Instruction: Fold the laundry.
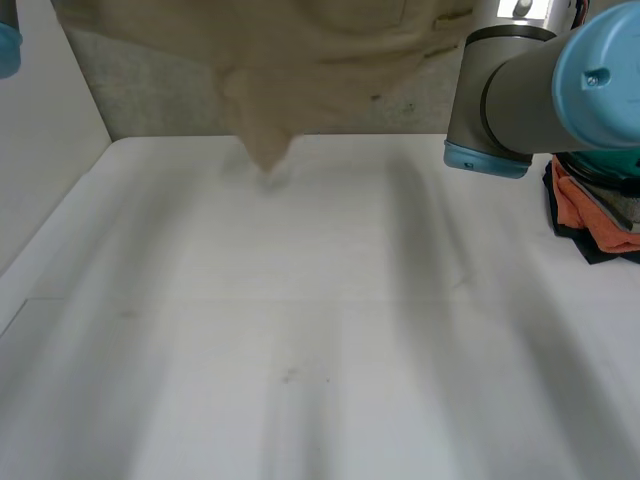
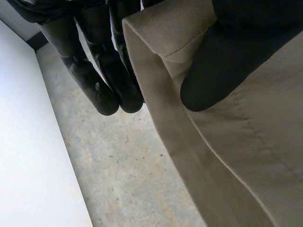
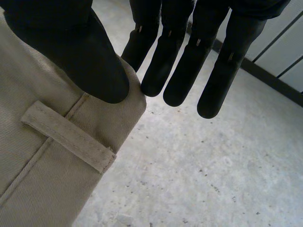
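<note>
Trousers (image 1: 280,60), top cut off, hang above the table's (image 1: 300,330) far edge. Left hand (image 2: 222,71) and right hand (image 3: 71,47) each pinch an edge

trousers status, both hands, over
Left hand pinches trousers edge, right hand pinches the waistband. Trousers hang over table. Clothes pile at right, not in the way.
</note>
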Motion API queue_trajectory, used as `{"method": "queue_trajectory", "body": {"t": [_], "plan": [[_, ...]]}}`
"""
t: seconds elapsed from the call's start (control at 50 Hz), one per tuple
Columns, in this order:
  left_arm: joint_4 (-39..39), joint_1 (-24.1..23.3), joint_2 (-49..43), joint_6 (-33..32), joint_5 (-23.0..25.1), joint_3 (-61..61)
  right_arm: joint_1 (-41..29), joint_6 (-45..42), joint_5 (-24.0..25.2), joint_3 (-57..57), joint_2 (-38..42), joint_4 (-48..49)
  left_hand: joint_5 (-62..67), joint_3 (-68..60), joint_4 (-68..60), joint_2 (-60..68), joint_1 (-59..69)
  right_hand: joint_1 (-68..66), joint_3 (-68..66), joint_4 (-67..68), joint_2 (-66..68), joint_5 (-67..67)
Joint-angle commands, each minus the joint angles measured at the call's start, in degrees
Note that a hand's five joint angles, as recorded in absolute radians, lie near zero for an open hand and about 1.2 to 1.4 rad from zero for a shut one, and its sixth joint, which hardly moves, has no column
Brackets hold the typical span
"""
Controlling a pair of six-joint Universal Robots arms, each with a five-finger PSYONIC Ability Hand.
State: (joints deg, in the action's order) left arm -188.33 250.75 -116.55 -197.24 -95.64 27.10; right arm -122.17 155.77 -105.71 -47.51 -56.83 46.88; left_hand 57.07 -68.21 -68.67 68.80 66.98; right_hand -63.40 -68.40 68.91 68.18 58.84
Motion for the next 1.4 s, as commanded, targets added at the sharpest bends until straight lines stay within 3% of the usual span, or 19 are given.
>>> {"method": "queue_trajectory", "body": {"t": [0.02,0.16,0.32,0.38,0.48,0.66,0.8,1.02,1.1,1.16,1.28,1.4], "plan": [[-1.2,0.9,3.1,-0.1,0.5,16.6,0.0,0.0,2.7,-4.2,0.4,-8.5,12.9,-11.8,-11.3,11.2,13.0,-16.6,-11.6,11.1,11.8,11.2],[-8.2,1.4,4.0,-1.1,3.7,36.9,0.9,0.1,3.4,-17.7,0.5,-12.1,12.9,-11.8,-11.3,11.2,13.0,-16.6,-11.6,11.1,11.8,11.2],[-6.9,-0.9,4.0,-7.6,4.8,55.9,1.4,-5.9,11.5,-29.9,2.3,-17.3,12.9,-11.8,-11.3,11.2,13.0,-16.6,-11.6,11.1,11.8,11.2],[-3.4,-3.4,4.6,-12.3,4.2,60.7,2.5,-10.7,13.9,-32.5,1.7,-21.0,12.9,-11.8,-11.3,11.2,13.0,-16.6,-11.6,11.1,11.8,11.2],[4.3,-5.8,7.5,-18.6,3.0,66.0,3.6,-16.3,14.0,-34.7,-1.2,-30.3,12.9,-11.8,-11.3,11.2,13.0,-16.6,-11.6,11.1,11.8,11.2],[23.1,-8.4,14.1,-28.6,1.7,71.8,6.1,-23.6,16.3,-38.2,-9.8,-57.9,12.9,-11.8,-11.3,11.2,13.0,-16.6,-11.6,11.1,11.8,11.2],[35.5,-10.5,16.6,-30.8,4.3,72.8,8.1,-30.4,18.6,-42.0,-12.7,-73.6,12.9,-11.8,-11.3,11.2,13.0,-16.6,-11.6,11.1,11.8,11.2],[38.3,-9.3,14.7,-34.0,6.8,68.5,8.4,-31.8,20.0,-46.1,-13.8,-72.5,12.9,-11.8,-11.3,11.2,13.0,-16.6,-11.6,11.1,11.8,11.2],[33.7,-5.7,11.3,-35.2,7.3,62.1,9.0,-29.3,21.0,-42.7,-13.4,-67.0,12.9,-11.8,-11.3,11.2,13.0,-16.6,-11.6,11.1,11.8,11.2],[25.9,-4.0,7.0,-33.3,7.0,54.0,9.1,-23.6,20.4,-38.5,-11.1,-59.7,12.9,-11.8,-11.3,11.2,13.0,-16.6,-11.6,11.1,11.8,11.2],[13.6,-4.0,-5.9,-26.8,4.5,34.8,8.2,-12.6,13.4,-27.8,-4.0,-48.4,12.9,-11.8,-11.3,11.2,13.0,-16.6,-11.6,11.1,11.8,11.2],[10.8,-4.9,-18.1,-25.0,-0.1,17.0,6.6,-9.4,6.8,-19.7,3.6,-40.4,12.9,-11.8,-11.3,11.2,13.0,-16.6,-11.6,11.1,11.8,11.2]]}}
